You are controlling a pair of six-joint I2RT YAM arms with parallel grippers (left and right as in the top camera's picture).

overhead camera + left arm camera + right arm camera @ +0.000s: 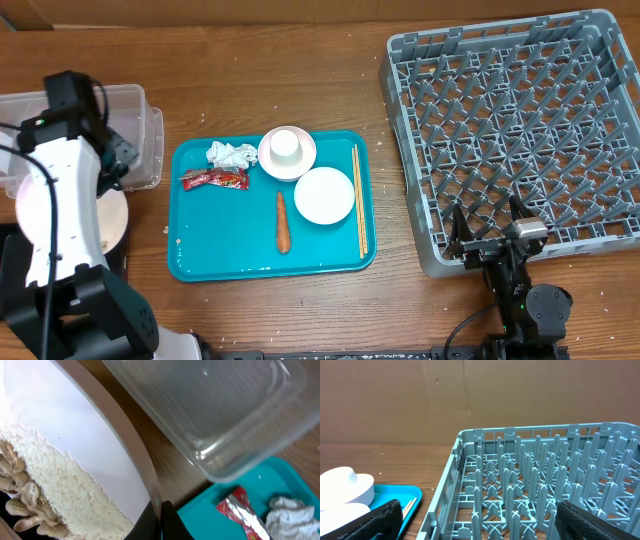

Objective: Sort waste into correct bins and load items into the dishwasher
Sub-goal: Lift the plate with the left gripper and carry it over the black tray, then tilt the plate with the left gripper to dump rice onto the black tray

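Two arms stand at the worktop, and only the left one looks busy. At the far left of the overhead view, the left claw is pressed together on the rim of the large plate. The plate carries the rice scraps and is held in the air just beside the clear tub.

In the middle, the teal tray holds the napkin, red wrapper, wooden spoon, a small cup sitting in the bowl, the smaller plate and the chopsticks.

At the right, the grey rack has no dishes in it. The right claw is spread wide at its lower edge, holding nothing.

I'd say clearing the scraps is the step in hand. Next the plate needs tilting over a bin so the rice slides off, with a firm pinch on that thin rim.
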